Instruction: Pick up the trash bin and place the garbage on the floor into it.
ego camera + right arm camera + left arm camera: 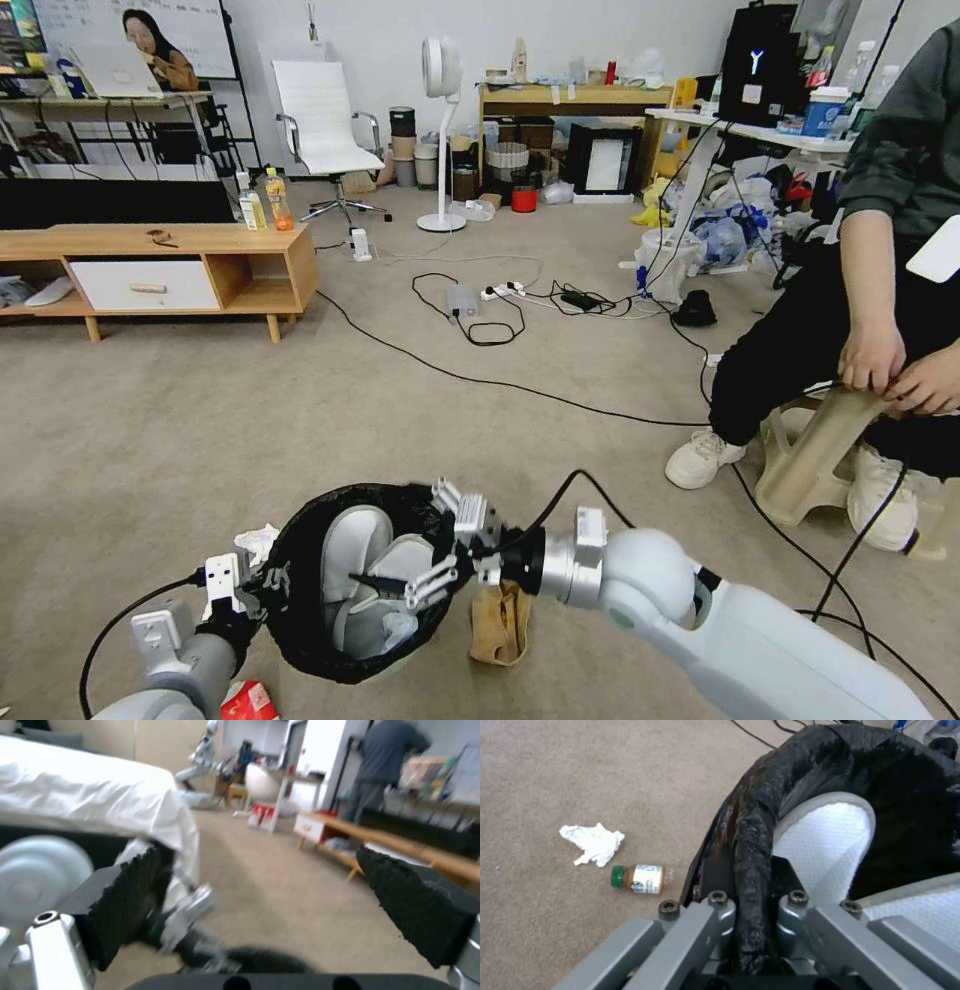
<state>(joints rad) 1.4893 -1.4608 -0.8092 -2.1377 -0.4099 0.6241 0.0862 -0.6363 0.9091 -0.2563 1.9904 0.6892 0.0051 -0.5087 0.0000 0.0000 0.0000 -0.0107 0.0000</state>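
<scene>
The trash bin [300, 610], lined with a crinkled black bag, hangs tilted just above the floor [200, 420]. My left gripper [235, 590] is shut on its left rim; the left wrist view shows my left gripper [752, 900] clamped over the bag-covered rim [752, 843]. Two white slipper-like pieces [825, 840] lie inside. My right gripper [440, 545] stands open over the bin's right rim, its black pads [135, 896] wide apart with nothing between them. Garbage on the carpet: a tissue [592, 843], a green-capped bottle [640, 878], a brown paper bag [500, 620] and a red wrapper [248, 700].
Black cables [520, 385] cross the carpet ahead. A person sits on a stool [815, 455] at the right, feet close to my right arm. A low wooden cabinet [150, 265] stands at the left, a fan [440, 130] and a chair [325, 120] farther back.
</scene>
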